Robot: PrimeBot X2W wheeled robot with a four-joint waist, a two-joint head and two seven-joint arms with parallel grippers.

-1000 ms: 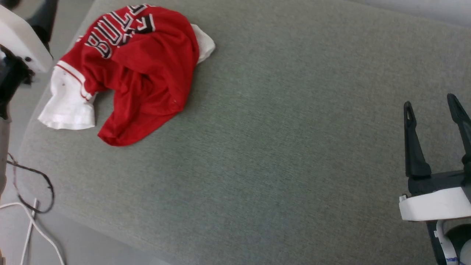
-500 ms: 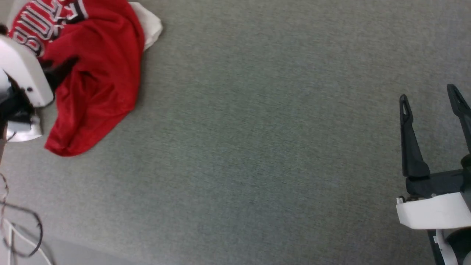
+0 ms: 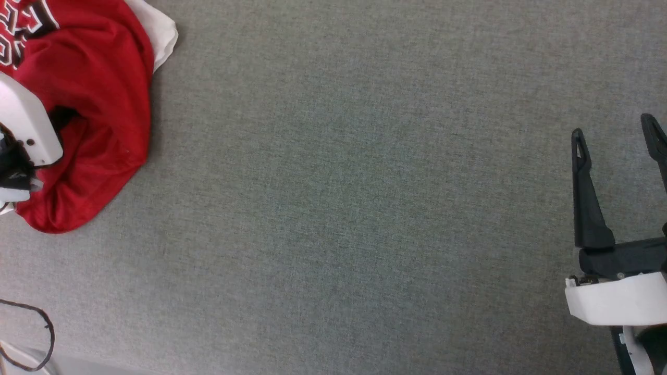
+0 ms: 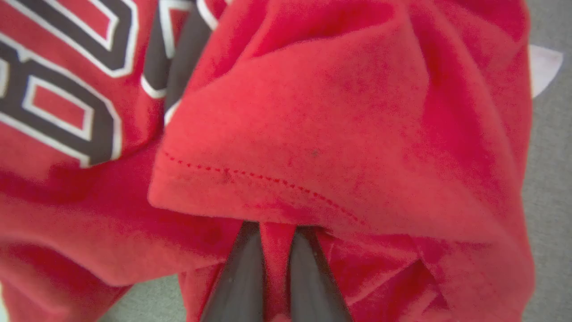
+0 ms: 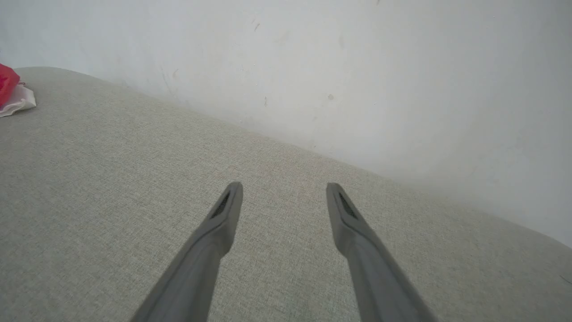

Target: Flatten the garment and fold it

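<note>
Garment [image 3: 94, 104] lies bunched at the far left of the grey surface [image 3: 338, 208]. Flattening looks barely begun: left gripper [image 4: 277, 241] pinches a red fold; right gripper [image 3: 614, 130] gapes idle, well apart. Next, it likely needs lifting and spreading.

The garment [image 4: 339, 134] is soft, matt red knit cloth with a faintly fuzzy nap, and its hem [image 4: 268, 179] carries a line of small dashed stitches in red thread. The lettering [image 4: 58, 103] on it looks flatter and smoother than the cloth around it, black edged in white. A white sleeve [image 3: 159, 31] is of the same dull cloth. The surface [image 3: 338, 208] beneath is grey-green woven upholstery, matt, with a fine, even grain. The right gripper [image 3: 613, 128] has fingers [image 5: 210, 250] of dark matt plastic, and its casing [image 3: 615, 302] is smooth white plastic with a slight sheen. The wall [image 5: 357, 67] is matt white and lightly scuffed.
</note>
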